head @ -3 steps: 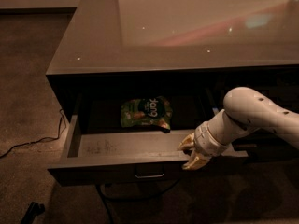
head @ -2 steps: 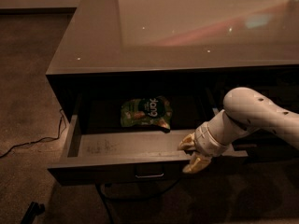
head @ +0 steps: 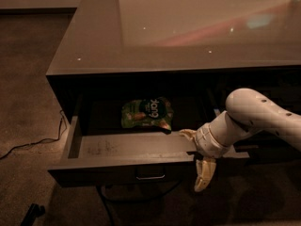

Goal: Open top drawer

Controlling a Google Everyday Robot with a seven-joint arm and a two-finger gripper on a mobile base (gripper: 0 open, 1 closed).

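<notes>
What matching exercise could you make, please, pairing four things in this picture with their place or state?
Things:
1. drawer
2. bag
3. gripper
4. cable

Place or state:
A. trailing over the floor at the left
B. open, straddling the drawer's front panel near its right end
C. pulled out
D. green, lying inside the drawer towards the back

Pairs: 1-C, 2-D, 3-B, 4-A
</notes>
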